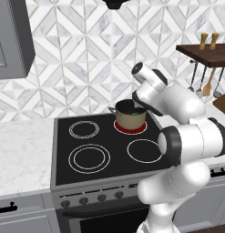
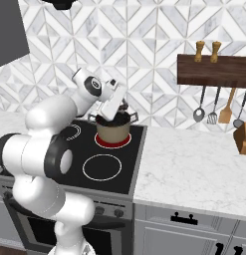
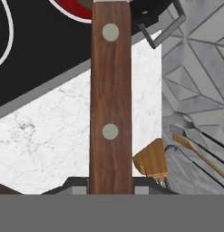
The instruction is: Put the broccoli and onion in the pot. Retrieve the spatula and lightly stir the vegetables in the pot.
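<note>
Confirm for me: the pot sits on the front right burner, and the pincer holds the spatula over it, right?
Not quite. The pot sits on the back right burner, glowing red in the left base view. The pincer does hold the spatula by its brown handle over it.

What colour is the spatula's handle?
Dark brown wood with two pale rivets, clearest in the hand view: spatula.

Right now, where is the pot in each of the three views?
Left base view: the pot stands just right of centre, on the red-glowing back right burner, partly behind the arm.
Right base view: the pot is left of centre, below the hand.
Hand view: only a dark part of the pot with one grey handle shows at the top edge, right of the spatula.
Shared landmark: the red burner.
</note>
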Tool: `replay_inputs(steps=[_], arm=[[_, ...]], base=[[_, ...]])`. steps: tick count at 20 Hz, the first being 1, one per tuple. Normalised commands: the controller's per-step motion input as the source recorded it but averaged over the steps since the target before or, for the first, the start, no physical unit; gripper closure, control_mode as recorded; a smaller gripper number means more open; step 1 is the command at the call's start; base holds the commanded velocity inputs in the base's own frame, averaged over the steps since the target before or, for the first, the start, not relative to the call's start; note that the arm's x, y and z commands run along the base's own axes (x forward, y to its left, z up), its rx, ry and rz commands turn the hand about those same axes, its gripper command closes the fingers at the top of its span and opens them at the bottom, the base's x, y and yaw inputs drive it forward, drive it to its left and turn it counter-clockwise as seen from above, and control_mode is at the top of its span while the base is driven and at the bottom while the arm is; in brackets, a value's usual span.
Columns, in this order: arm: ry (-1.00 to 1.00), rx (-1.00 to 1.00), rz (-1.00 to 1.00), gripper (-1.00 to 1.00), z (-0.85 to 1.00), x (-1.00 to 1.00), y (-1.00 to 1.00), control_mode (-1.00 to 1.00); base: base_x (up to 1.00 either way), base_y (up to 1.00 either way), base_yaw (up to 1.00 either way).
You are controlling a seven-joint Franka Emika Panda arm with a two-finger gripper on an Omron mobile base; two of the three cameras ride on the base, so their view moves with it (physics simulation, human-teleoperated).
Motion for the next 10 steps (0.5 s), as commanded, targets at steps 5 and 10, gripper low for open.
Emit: replay_inputs(steps=[5, 10], arm=[[0.0, -0.01, 0.19, 1.0, 0.07, 0.21, 0.01, -1.0], [0.0, -0.04, 0.24, 1.0, 0.13, 0.26, 0.0, -1.0]], base=[[0.0, 0.0, 0.0], [0.0, 0.0, 0.0]])
